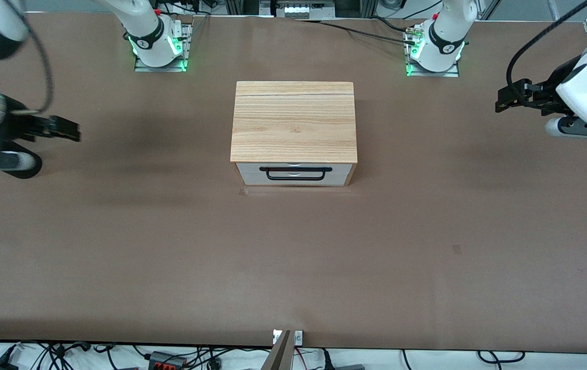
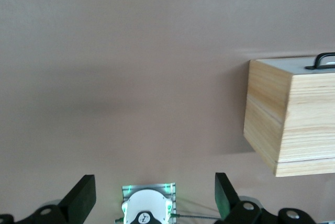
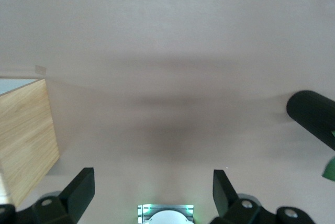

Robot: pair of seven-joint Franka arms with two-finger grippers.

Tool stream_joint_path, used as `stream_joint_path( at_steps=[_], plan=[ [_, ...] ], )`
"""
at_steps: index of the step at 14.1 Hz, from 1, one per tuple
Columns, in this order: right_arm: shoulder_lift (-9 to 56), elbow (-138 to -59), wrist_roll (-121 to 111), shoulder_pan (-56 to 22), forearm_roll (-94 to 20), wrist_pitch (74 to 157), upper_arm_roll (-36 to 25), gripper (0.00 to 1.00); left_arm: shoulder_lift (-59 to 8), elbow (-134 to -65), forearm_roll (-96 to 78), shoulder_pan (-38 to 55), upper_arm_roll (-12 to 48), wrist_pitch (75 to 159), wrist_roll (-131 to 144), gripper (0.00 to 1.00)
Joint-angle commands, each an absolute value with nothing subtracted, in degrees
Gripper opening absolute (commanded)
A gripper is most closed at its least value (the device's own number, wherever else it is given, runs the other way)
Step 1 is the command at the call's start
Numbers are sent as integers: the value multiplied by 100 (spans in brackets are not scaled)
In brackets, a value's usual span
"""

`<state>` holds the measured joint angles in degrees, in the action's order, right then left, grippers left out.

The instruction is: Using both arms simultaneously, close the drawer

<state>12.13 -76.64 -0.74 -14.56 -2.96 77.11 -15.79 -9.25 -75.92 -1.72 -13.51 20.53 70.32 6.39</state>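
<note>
The light oak cabinet [image 1: 293,121] stands mid-table. Its drawer [image 1: 252,176] sits pushed in, the white front panel level with the cabinet's front edge, the black bar handle [image 1: 296,173] across it. My left gripper [image 1: 501,100] hangs open and empty in the air over the left arm's end of the table, well apart from the cabinet. My right gripper [image 1: 70,131] hangs open and empty over the right arm's end. The left wrist view shows the cabinet [image 2: 293,124] and handle [image 2: 324,59] off to one side of the open left gripper [image 2: 154,200]. The right wrist view shows a cabinet corner [image 3: 26,135] beside the open right gripper [image 3: 152,198].
The two arm bases [image 1: 159,43] [image 1: 435,49] with green lights stand along the table edge farthest from the front camera. A small dark mark [image 1: 456,249] lies on the brown tabletop. A dark rounded object shows in the right wrist view.
</note>
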Motion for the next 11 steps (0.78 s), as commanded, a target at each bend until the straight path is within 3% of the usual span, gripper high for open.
stream_joint_path(
  at_steps=[1,3,5,11],
  plan=[
    [538,-8504,44,-372,16,7995,-398,100,57,-8907,-307,-1670,2153,7626,475,100],
    [142,-9313,26,-176,149,8821,-255,100,849,-9788,-351,-1661,2372,7936,475,100],
    [9,-9484,-53,87,150,8982,-255,100,1238,-10168,-456,-1661,2522,7980,475,100],
    [-44,-9466,-97,97,158,8859,-229,100,1450,-10616,-728,-1731,2365,8506,318,100]
  ],
)
